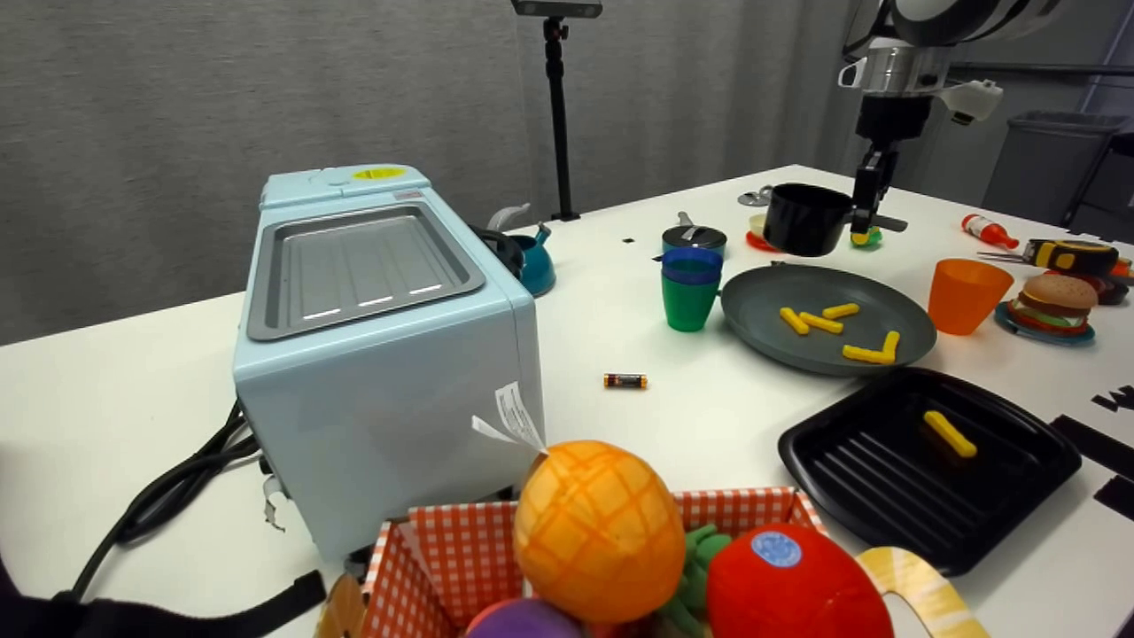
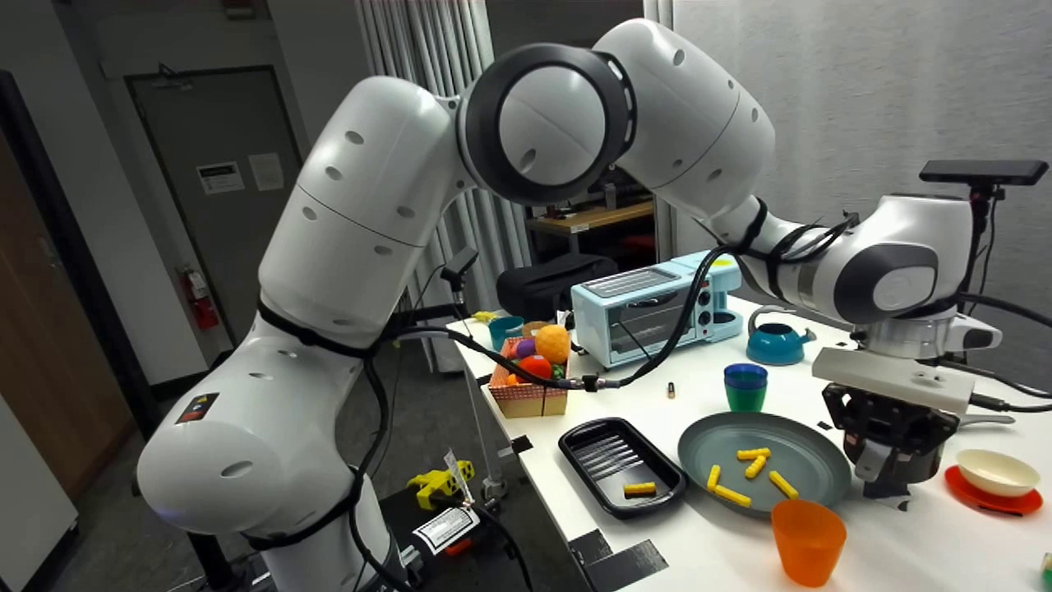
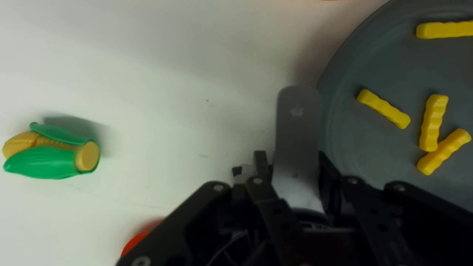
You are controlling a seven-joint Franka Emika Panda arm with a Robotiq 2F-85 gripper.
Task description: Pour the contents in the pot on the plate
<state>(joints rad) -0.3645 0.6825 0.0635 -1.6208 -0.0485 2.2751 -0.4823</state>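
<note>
In an exterior view: small round black pot is held upright above the white table, by the far rim of the large round dark grey shallow plate. Short flat grey handle is pinched by the black two-finger gripper. Pot's inside isn't shown; leftovers can't be ruled out. Five yellow wavy sticks are seen on the plate; one stray yellow stick is seen in the black square ridged grill pan.

In an exterior view, the grill pan is set near the table's edge, stray close to the pan's rim. Pot is mostly masked by the gripper, beyond the plate's opposite rim.

Wrist view: handle is clamped along its long edges between both fingers, its end sticking out past them. Pot's body is mostly covered.

Handling, judged: pot light, stiff, hardly fragile. Handle looks smooth and its edges thin, so some pivot or slip under tilt is to be expected. Best gripped squarely, close to the pot's wall. Sticks judged light, firm; stray best pinched across its middle.
</note>
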